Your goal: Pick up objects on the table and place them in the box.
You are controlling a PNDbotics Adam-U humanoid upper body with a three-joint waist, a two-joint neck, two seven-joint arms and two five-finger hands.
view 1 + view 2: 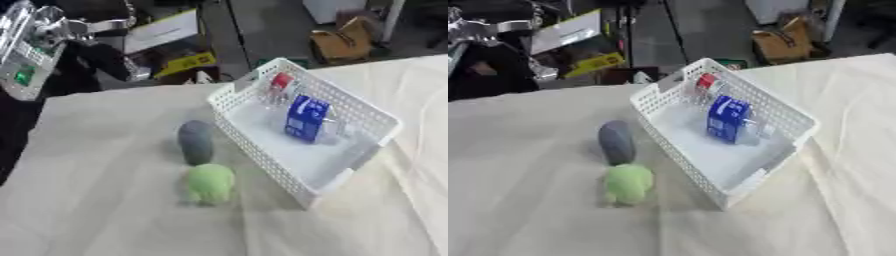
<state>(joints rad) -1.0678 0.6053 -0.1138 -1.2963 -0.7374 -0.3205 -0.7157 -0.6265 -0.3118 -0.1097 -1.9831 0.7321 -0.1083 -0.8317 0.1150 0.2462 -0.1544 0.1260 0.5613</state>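
Observation:
A white lattice basket [372, 117] stands on the cloth-covered table, right of centre. Inside it a clear bottle with a blue label lies on its side, with a small red-topped item [281, 81] behind it at the far end. Left of the basket on the cloth lie a dark grey oval object [196, 141] and, just in front of it, a light green rounded object [209, 183]; the two nearly touch. Only my left hand shows, at the upper left of both views.
The beige cloth [96, 200] covers the table, with wrinkles on the right side. Beyond the far edge are boxes with a yellow label [188, 62] and a brown bag [343, 42] on the floor.

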